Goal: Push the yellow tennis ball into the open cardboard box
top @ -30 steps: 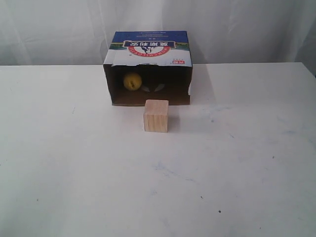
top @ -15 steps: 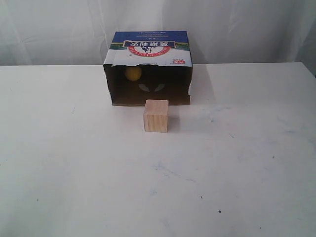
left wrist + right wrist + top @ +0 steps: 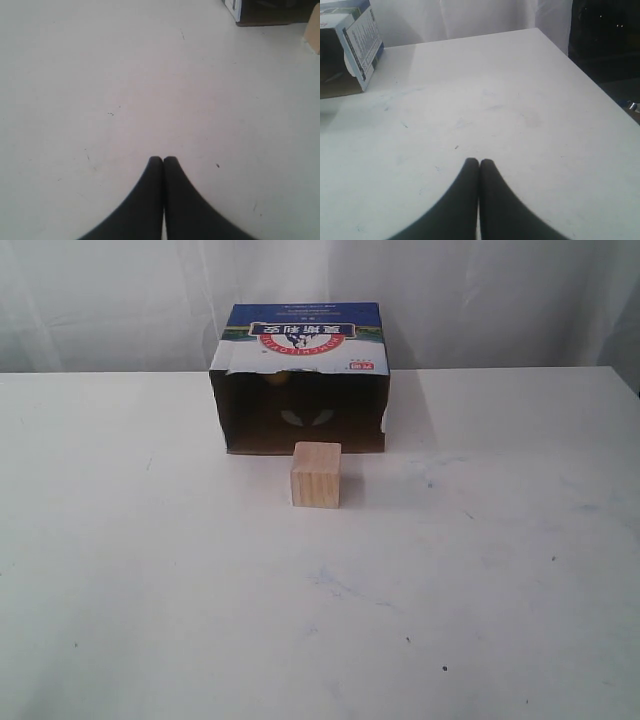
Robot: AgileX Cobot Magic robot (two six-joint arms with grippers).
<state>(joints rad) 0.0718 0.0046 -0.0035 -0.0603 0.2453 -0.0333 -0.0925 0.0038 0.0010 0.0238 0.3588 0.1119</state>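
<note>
Two grippers, and neither is busy: the left gripper (image 3: 163, 159) has its fingers pressed flat together over bare table (image 3: 125, 90), pinching nothing; the right gripper (image 3: 479, 161) is the same, tips closed with no gap, well apart from the carton; neither arm shows in the exterior view. And the yellow tennis ball (image 3: 273, 379)? Deep inside the open cardboard box (image 3: 300, 332), by the look of it; all I can pick out is a dim yellowish smudge just under the upper lip of the opening, toward the left of that view, swallowed by the dark interior. So I'd call the job done, or as near as makes no difference; nothing yellow lies out on the table, and no further push looks needed. The wooden cube (image 3: 316, 475) stands just in front of the mouth, apart from it. Hard to read: how far back the ball sits, and whether it rests or rolls; both wrist views clip the box to a corner and show no ball.
</note>
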